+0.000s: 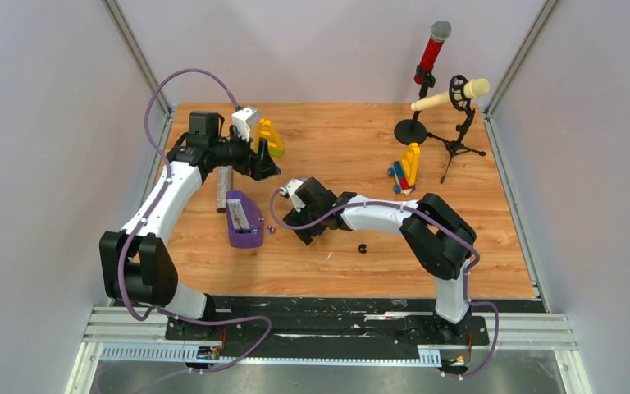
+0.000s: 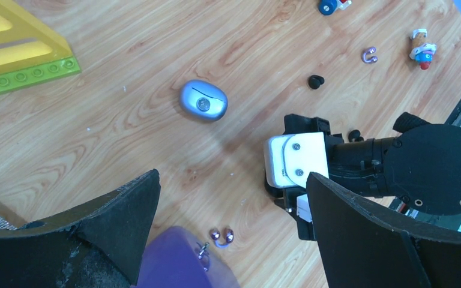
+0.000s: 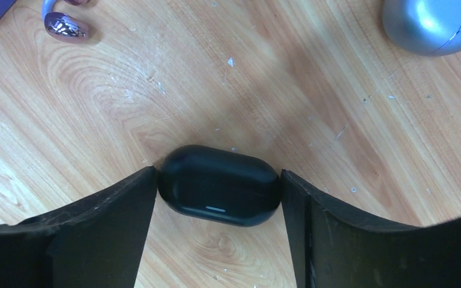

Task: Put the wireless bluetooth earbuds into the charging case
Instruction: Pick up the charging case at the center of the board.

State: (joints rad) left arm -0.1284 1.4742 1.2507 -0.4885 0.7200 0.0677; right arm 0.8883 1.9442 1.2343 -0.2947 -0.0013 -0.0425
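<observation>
Your R hand (image 3: 219, 177) grips black case (image 3: 219, 192), flat on surface (image 3: 228, 90); L hand (image 2: 233, 186) spread wide, empty; black bud (image 2: 316, 81) lies loose.

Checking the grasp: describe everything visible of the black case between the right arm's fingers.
The black case is a smooth, pebble-shaped shell, plastic by its look, apparently closed, with a thin pale line near its front edge. It lies flat on the wooden table, and the fingers of the right gripper touch both its ends.
</observation>
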